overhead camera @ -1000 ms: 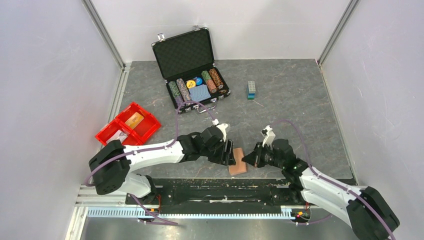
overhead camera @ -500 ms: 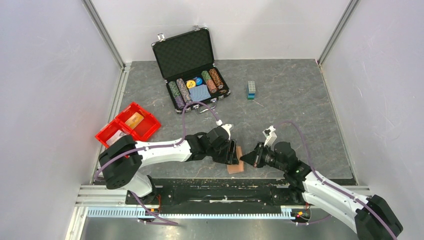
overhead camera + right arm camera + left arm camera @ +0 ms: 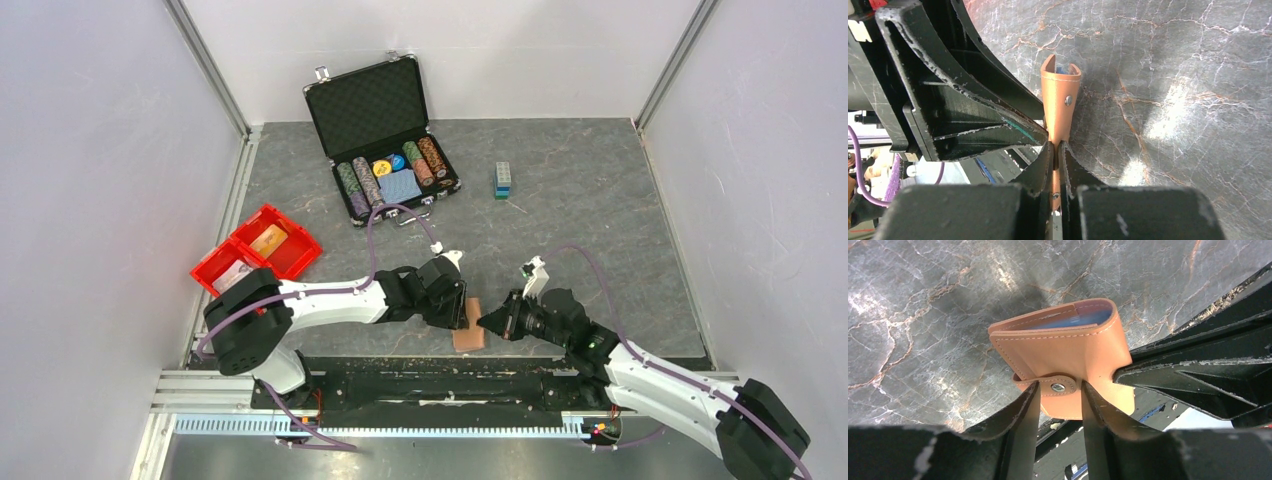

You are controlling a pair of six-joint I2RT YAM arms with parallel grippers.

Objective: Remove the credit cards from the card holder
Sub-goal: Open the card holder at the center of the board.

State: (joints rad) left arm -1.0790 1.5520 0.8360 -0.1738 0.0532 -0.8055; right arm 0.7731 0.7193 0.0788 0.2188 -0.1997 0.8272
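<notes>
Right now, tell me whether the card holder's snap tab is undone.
No, in the left wrist view the tab lies across the card holder edge with its snap pressed shut, between the left fingers.

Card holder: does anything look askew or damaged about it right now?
No damage or spill shows. The card holder is not lying flat: it is held on edge, pinched by the right claw. Its tab is snapped shut, and the left claw straddles it.
</notes>
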